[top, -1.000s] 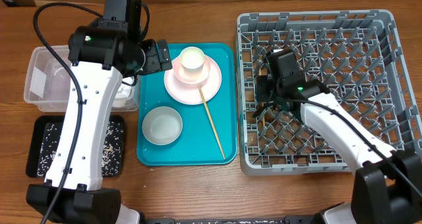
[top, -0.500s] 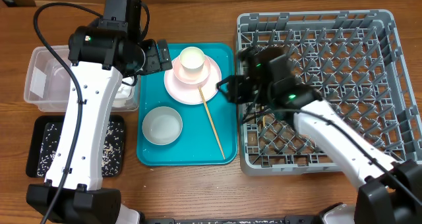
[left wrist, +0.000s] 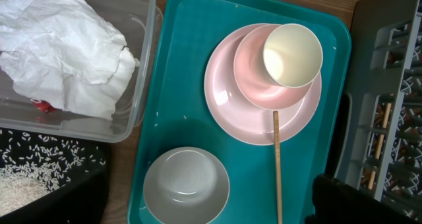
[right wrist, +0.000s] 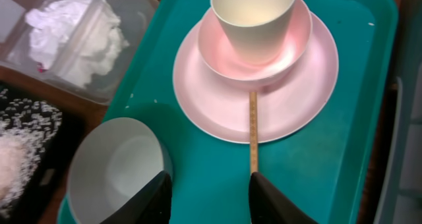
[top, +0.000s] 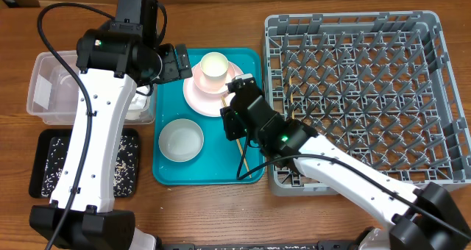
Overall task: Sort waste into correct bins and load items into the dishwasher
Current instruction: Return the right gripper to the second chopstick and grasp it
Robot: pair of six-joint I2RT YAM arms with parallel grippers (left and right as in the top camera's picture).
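My right gripper (right wrist: pixel 210 201) hovers over the teal tray (top: pixel 213 169), open and empty. One wooden chopstick (right wrist: pixel 252 128) leans on the pink plate (right wrist: pixel 198 85) and passes under the right fingertip (right wrist: pixel 267 197). On the plate sits a whitish-pink bowl (right wrist: pixel 290 39) with the white cup (right wrist: pixel 254 16) inside. The grey-green bowl (top: pixel 181 140) rests at the tray's front left. A thin wooden stick (left wrist: pixel 385 122) shows in the left part of the dish rack (top: pixel 434 81). My left gripper (top: pixel 176 61) stands open beside the plate's left edge.
The clear tub (top: pixel 44 88) holds a crumpled napkin (left wrist: pixel 66 46) and a red packet (left wrist: pixel 41 105). The black tray (top: pixel 44 169) in front of it holds rice grains (left wrist: pixel 26 171). The right arm stretches across the rack's front-left corner.
My right gripper has left the dish rack and swung left over the teal tray, above the chopstick. The left arm has not moved.
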